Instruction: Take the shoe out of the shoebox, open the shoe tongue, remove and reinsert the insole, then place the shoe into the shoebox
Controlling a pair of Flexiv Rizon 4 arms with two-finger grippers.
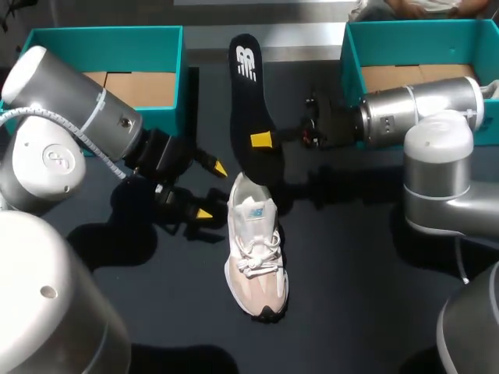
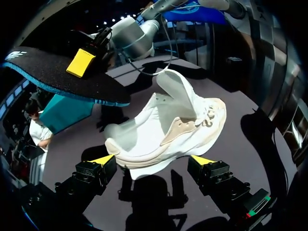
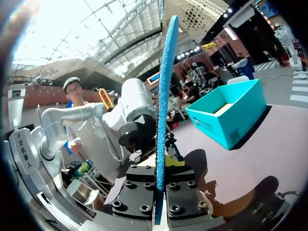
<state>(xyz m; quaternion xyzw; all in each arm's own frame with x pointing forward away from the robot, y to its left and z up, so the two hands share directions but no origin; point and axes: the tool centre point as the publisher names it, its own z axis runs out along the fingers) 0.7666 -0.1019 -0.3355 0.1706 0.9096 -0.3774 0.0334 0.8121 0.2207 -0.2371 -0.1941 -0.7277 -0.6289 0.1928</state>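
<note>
Now, shoe [image 1: 256, 249]: a white and pale-pink sneaker sits sole down on the dark table [image 1: 351, 273], toe toward the robot and heel toward the far side, well apart from both boxes.
Tongue [image 2: 169, 89]: it stands up high in the left wrist view, folded away from the opening, so the mouth of the shoe gapes wide.
Insole [image 1: 249, 93]: black on top, blue along the edge, and out of the shoe, up in the air. Its nearer end hangs over the heel, and I cannot tell whether it touches.
Right claw [image 1: 261, 140]: it pinches the insole flat between its fingers, one yellow tip pressed on the top face. The right wrist view shows the insole edge-on, running straight up out of the grip.
Left claw [image 1: 212, 190]: fingers are spread wide and grip nothing, just beside the shoe's heel on the left. In its own view the shoe lies just ahead of the two yellow tips.
Left teal box [image 1: 101, 39]: open at the far left corner, brown cardboard showing inside.
Right teal box [image 1: 413, 39]: open at the far right, behind the right arm [image 1: 413, 109], cardboard inside as well.
</note>
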